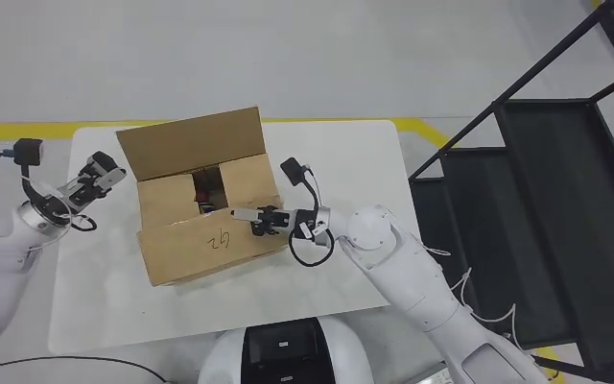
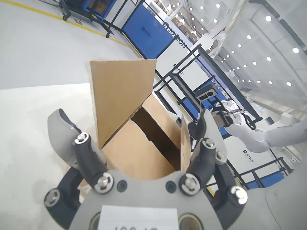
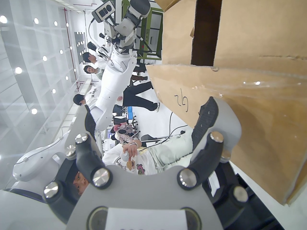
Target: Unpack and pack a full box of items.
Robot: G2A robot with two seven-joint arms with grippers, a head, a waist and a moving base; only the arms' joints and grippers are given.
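A brown cardboard box is seen standing left of the middle of a white rectangular table, with its top opened. Its long back flap is raised. Its long front flap, marked with handwritten characters, is folded outward toward the robot. The two short inner flaps are laid nearly flat over the opening. A dark gap is left between them, in which small dark items with a touch of red are glimpsed; what they are cannot be told.

The left gripper is held above the table's left edge, well apart from the box and pointed toward it. In the left wrist view its fingers are spread wide with nothing between them, and the box is seen beyond them with the back flap standing up.

The right gripper is held at the box's right near corner, over the line where the front flap meets the right inner flap. In the right wrist view its jaws are seen apart and nothing is clamped. One ribbed finger is placed just beside the front flap, though contact cannot be confirmed.

A black metal shelving rack is seen on the floor to the right of the table.
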